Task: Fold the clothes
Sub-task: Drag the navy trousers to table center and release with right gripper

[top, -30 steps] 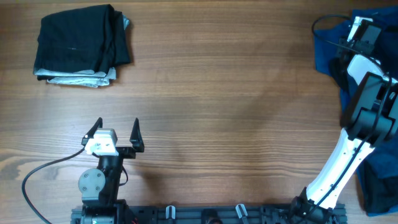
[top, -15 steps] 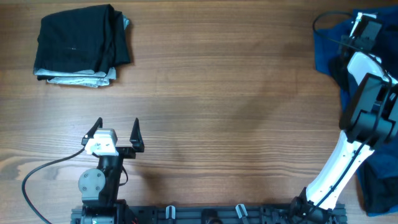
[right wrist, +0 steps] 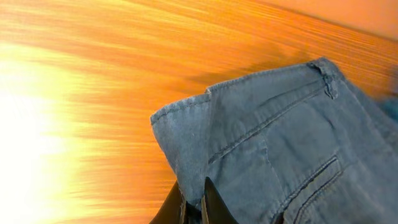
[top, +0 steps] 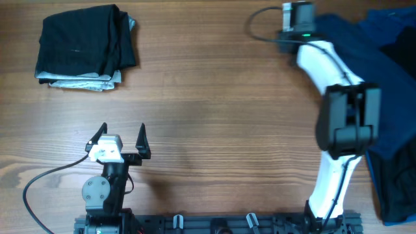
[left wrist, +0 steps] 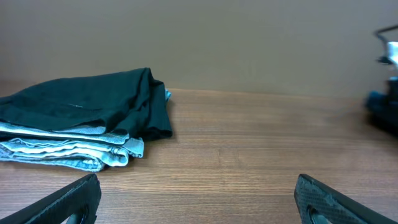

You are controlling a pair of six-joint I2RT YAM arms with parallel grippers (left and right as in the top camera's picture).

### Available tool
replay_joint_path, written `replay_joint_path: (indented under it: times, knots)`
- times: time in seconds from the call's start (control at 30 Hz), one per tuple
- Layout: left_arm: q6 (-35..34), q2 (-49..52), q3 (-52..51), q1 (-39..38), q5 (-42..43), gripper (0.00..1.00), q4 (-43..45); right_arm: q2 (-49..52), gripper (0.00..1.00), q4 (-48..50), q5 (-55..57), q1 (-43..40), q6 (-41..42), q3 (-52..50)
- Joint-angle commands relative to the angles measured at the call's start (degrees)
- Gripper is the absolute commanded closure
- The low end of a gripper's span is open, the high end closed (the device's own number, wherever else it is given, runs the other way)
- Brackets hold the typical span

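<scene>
Dark navy-blue shorts (top: 364,65) trail from the clothes pile at the right edge toward the table's far middle. My right gripper (top: 294,16) reaches to the far edge, its hold hidden from above. The right wrist view shows my right gripper (right wrist: 193,196) shut on the waistband corner of the shorts (right wrist: 280,137), a back pocket seam visible. My left gripper (top: 123,138) stands open near the front left, nothing between its fingers (left wrist: 68,199). A folded stack of clothes (top: 84,45), black on light grey, lies at the far left.
More clothes, brighter blue (top: 400,23) and dark (top: 396,188), are heaped along the right edge. The folded stack (left wrist: 81,118) lies ahead and left of the left gripper. A black cable (top: 45,182) curls by the left arm's base.
My right gripper closed on the shorts at the far right pile, then swung left along the far edge, dragging the navy shorts out over the table. The left arm stayed still.
</scene>
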Motion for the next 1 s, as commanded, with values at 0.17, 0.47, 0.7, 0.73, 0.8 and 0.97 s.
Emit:
replay_joint_path:
  times: [0.17, 0.47, 0.7, 0.73, 0.8, 0.97]
  knots:
    - [1.09, -0.42, -0.37, 0.09, 0.9, 0.0, -0.07, -1.68, 0.83, 6.8, -16.65, 25.16, 17.9, 0.59]
    - [1.09, -0.42, -0.37, 0.09, 0.9, 0.0, -0.07, -1.68, 0.85, 9.27, -9.11, 39.12, 17.44, 0.59]
    - [1.09, -0.42, -0.37, 0.09, 0.9, 0.0, -0.07, -7.21, 0.8, 3.87, -8.41, 33.14, 16.59, 0.98]
    - [1.09, -0.42, -0.37, 0.09, 0.9, 0.0, -0.07, -7.56, 0.82, 3.19, -10.14, 32.11, 17.51, 0.98]
    - [1.09, -0.42, -0.37, 0.09, 0.9, 0.0, -0.07, -7.15, 0.88, 1.4, -12.31, 29.66, 22.29, 0.96]
    - [1.09, -0.42, -0.37, 0.09, 0.9, 0.0, -0.07, -3.13, 0.96, 2.32, -15.65, 27.02, 27.04, 0.42]
